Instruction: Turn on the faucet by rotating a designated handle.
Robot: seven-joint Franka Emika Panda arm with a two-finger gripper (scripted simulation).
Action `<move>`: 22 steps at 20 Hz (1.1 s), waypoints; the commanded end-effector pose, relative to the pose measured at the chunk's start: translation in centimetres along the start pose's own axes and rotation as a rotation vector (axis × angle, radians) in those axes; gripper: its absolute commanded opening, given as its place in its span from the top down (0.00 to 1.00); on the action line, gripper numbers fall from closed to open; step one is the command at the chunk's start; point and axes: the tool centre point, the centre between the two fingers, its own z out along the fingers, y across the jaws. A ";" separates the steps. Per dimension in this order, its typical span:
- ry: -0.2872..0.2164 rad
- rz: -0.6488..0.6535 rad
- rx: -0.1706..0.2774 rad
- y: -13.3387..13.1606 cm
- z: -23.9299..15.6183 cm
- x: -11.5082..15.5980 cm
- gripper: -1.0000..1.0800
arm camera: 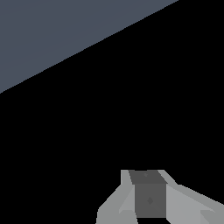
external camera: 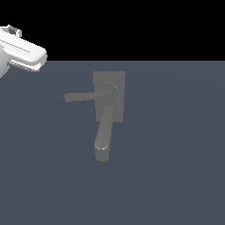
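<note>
The grey faucet (external camera: 108, 105) stands mid-scene in the exterior view, with a flat rectangular base plate (external camera: 99, 79) and a round hub (external camera: 112, 90). Its thick, rounded spout (external camera: 103, 134) points toward the camera. The handle (external camera: 83, 96), a thin straight bar, runs from the hub toward the exterior view's left. The arm's white hand (external camera: 24, 53) hovers far off at the upper left, well apart from the handle. In the wrist view my gripper (arm camera: 149, 199) shows pale fingers (arm camera: 116, 203) with no gap between them and nothing held. The faucet is out of the wrist view.
A flat slate-blue floor (external camera: 176, 154) spreads all around the faucet. The wrist view shows one wedge of that floor (arm camera: 52, 30) and black background beyond it.
</note>
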 end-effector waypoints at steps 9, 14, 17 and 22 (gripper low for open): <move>0.237 -0.200 0.032 -8.4 -4.0 8.2 1.00; 0.317 -0.253 0.042 -10.6 -5.9 10.7 1.00; 0.380 -0.291 0.048 -12.2 -7.7 12.6 1.00; 0.453 -0.335 0.058 -14.1 -9.9 14.6 1.00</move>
